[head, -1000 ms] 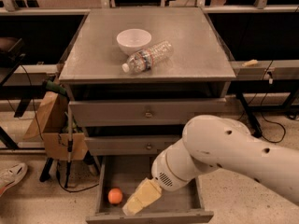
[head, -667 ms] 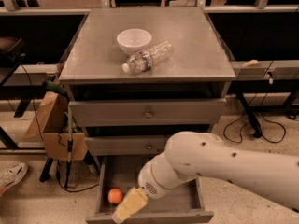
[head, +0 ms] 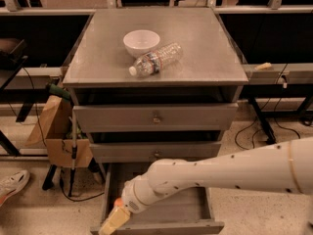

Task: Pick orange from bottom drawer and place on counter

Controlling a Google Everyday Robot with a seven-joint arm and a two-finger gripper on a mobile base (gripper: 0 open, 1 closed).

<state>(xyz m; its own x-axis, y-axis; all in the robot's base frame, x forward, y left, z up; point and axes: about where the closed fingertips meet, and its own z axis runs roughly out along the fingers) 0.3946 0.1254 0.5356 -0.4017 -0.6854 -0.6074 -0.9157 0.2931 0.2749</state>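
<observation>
The bottom drawer (head: 183, 210) is pulled open at the foot of the grey cabinet. The orange (head: 118, 201) lies at its front left, and only a small sliver of it shows above my gripper. My gripper (head: 114, 221), cream-coloured at the end of the white arm, reaches in from the right. It hangs at the drawer's front left corner, right against the orange. The counter (head: 205, 48) is the cabinet's flat grey top.
A white bowl (head: 141, 42) and a clear plastic bottle (head: 155, 59) lying on its side are on the counter. The two upper drawers (head: 156, 117) are closed. A cardboard box (head: 57, 131) and a stick stand left of the cabinet. A shoe (head: 12, 185) lies on the floor.
My arm has swung left across the open drawer. The gripper has moved from the drawer's middle to its front left corner and now covers most of the orange.
</observation>
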